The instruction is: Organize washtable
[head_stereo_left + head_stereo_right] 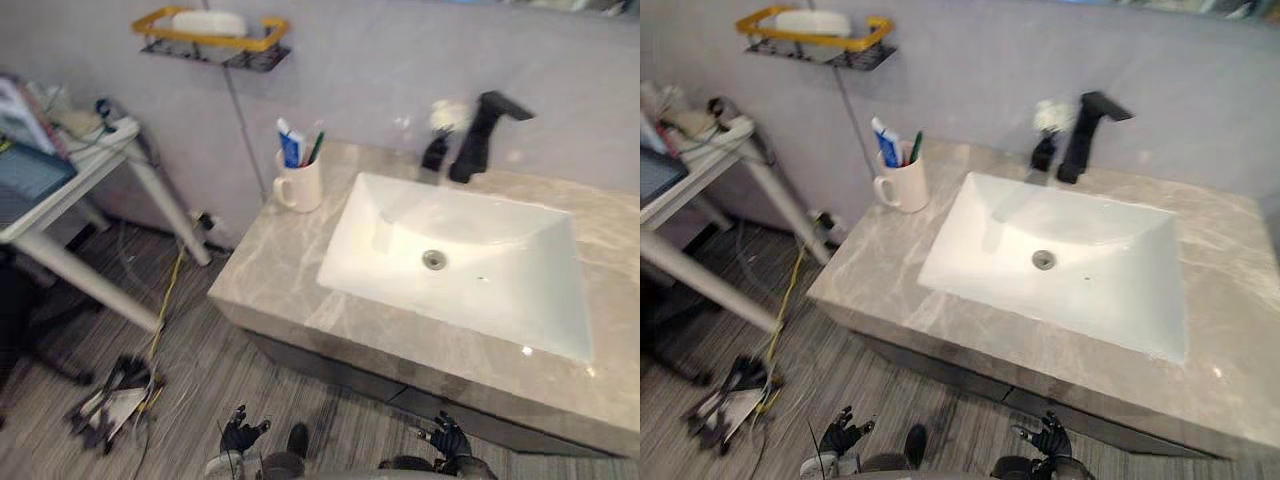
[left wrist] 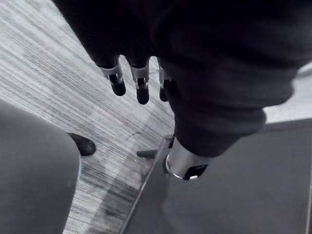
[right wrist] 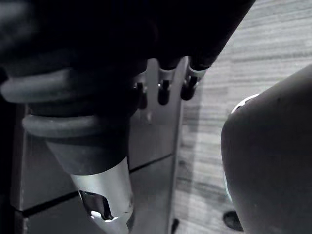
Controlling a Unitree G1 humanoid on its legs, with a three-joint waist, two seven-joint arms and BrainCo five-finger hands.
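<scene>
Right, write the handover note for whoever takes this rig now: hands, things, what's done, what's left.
Left hand: open, holds nothing, hangs low in front of the counter.
Right hand: the same, open and holding nothing.
Things: a mug with a toothpaste tube stands on the counter left of the sink. A small dark bottle stands beside the black faucet. A yellow wall rack holds a white item.
Done: nothing that shows; neither hand is on anything.
Left: probably the whole tidy-up, starting with the mug or the bottle.
</scene>
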